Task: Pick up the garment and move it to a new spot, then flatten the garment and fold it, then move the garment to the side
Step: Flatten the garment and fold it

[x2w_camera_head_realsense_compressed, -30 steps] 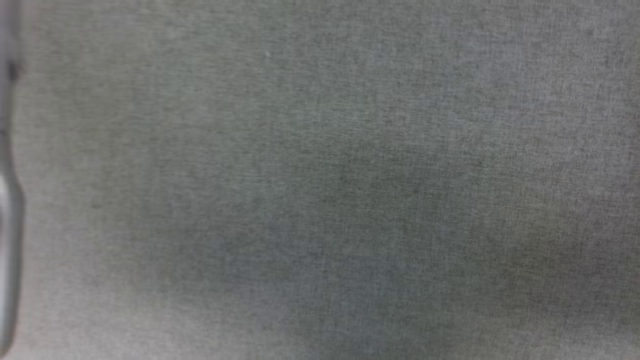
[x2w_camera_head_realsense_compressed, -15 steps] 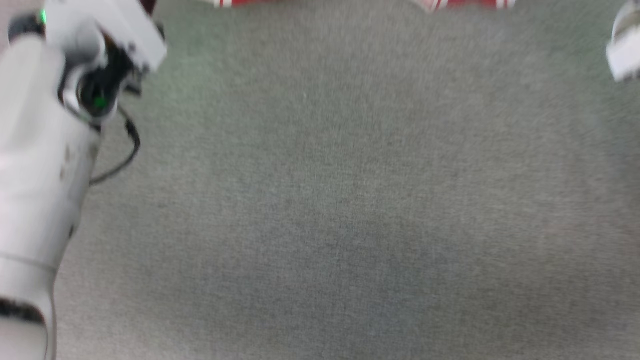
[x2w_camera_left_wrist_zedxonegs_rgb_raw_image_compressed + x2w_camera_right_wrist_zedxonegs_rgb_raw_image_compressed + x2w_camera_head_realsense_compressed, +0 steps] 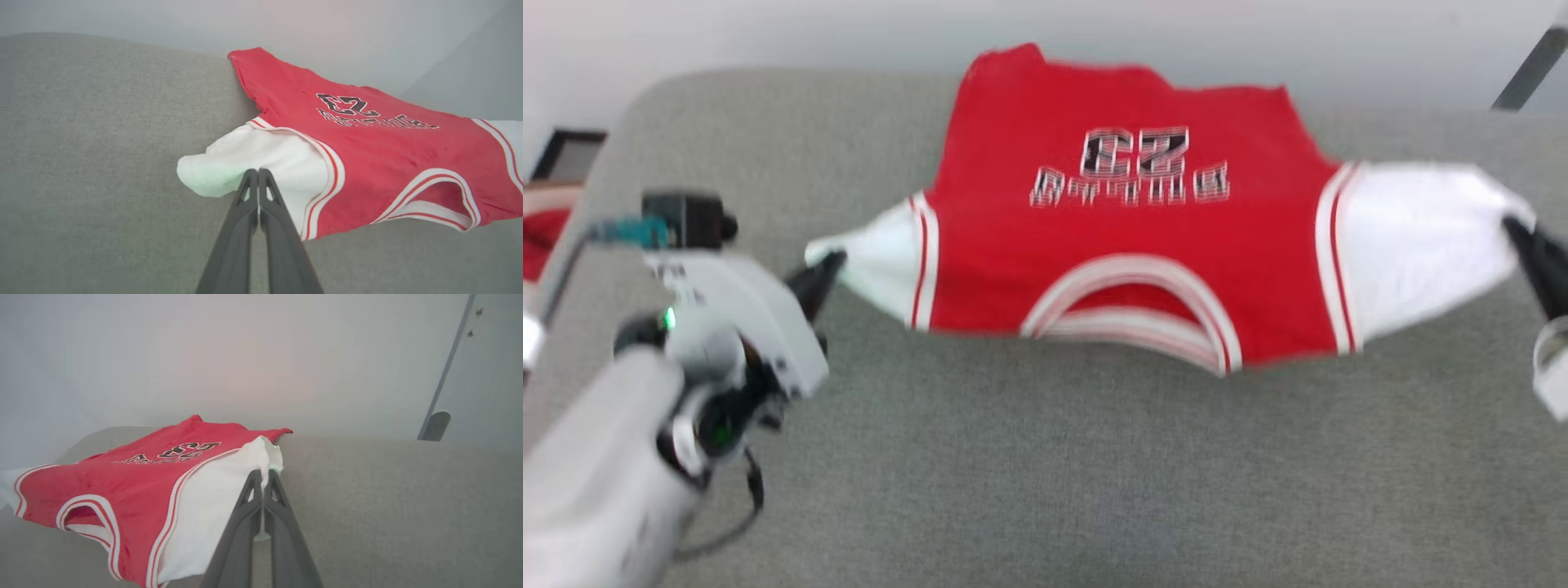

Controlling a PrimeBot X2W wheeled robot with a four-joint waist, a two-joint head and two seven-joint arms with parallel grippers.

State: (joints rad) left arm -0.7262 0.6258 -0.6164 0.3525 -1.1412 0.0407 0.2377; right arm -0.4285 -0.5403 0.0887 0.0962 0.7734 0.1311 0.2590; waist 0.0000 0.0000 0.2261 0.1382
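Garment point(image 3: 1013, 269) taut betw. L fingers point(image 3: 239, 237) & R fingers point(image 3: 239, 535) (both clenched on sleeve tips point(image 3: 1413, 237))

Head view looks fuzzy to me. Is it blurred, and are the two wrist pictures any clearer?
Head view: blurred all over, the lettering on the jersey smeared and doubled. Left wrist view: sharper, with a green tint on the white sleeve by the left gripper. Right wrist view: crisp right gripper, pale wall, hazy pinkish glare.
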